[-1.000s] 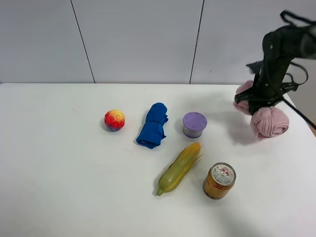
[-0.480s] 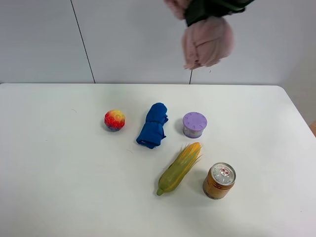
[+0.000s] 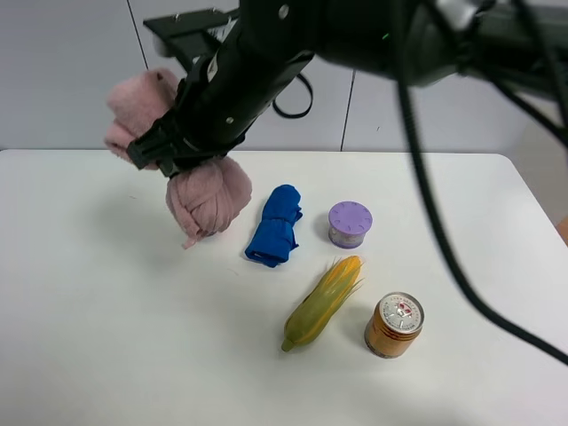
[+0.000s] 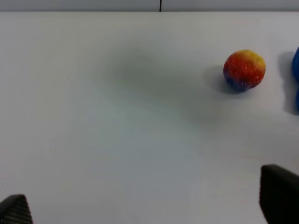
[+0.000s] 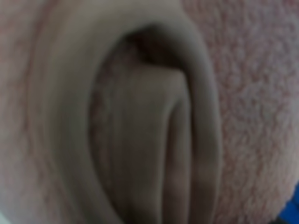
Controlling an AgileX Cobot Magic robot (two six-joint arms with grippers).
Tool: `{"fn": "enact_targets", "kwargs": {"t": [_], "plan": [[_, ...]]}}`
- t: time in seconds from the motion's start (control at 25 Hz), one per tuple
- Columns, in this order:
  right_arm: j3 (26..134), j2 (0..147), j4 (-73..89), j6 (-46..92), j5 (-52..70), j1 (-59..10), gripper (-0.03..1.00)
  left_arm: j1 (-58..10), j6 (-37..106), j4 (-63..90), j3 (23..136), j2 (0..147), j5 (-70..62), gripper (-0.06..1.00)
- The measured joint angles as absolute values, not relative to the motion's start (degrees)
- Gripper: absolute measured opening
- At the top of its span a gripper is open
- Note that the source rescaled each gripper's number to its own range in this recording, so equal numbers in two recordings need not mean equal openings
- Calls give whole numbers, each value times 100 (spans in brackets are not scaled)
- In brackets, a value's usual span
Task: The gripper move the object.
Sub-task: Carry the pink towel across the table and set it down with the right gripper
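While the right claw [image 3: 176,160] grips the pink towel [image 3: 206,197] round its thin middle, the towel hangs in the air over the left half of the white surface [image 3: 98,337]. I cannot see the two fingers well. Nothing else is holding the towel up, so I think the claw is squeezed tight on it.

One fat end of the towel points up and back toward the wall. The other fat end hangs down toward the front, just beside the blue cloth [image 3: 275,226]. So the long way of the towel runs on a slant, and the claw sits right across it. The right arm [image 3: 266,62] stretches over from the right side to get here. The right wrist camera shows only fuzzy pink, very close.

The left claw [image 4: 147,207] is wide open and holds nothing. It looks down at bare surface, with the red and yellow ball [image 4: 244,70] a little way off. From the high camera I cannot see that ball. I think the low end of the towel is in front of it.

The left claw works on this side, but the right claw has the towel. To put it down, I think the towel should go straight down, clear of the ball and the blue cloth.
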State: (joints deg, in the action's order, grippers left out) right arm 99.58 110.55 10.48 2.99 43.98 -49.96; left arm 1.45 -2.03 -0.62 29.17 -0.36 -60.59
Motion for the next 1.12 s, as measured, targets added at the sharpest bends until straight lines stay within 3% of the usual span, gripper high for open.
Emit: {"fn": "enact_targets", "kwargs": {"t": [0.6,1.12], "plan": [[9958,12895,1504,542,4240,-5047,0,145,-203,-62,2917,-36,-6059,100],[9960,13159,1603,548,4506,-5047,0,145,-203,-62,2917,-36,-6059,100]]}}
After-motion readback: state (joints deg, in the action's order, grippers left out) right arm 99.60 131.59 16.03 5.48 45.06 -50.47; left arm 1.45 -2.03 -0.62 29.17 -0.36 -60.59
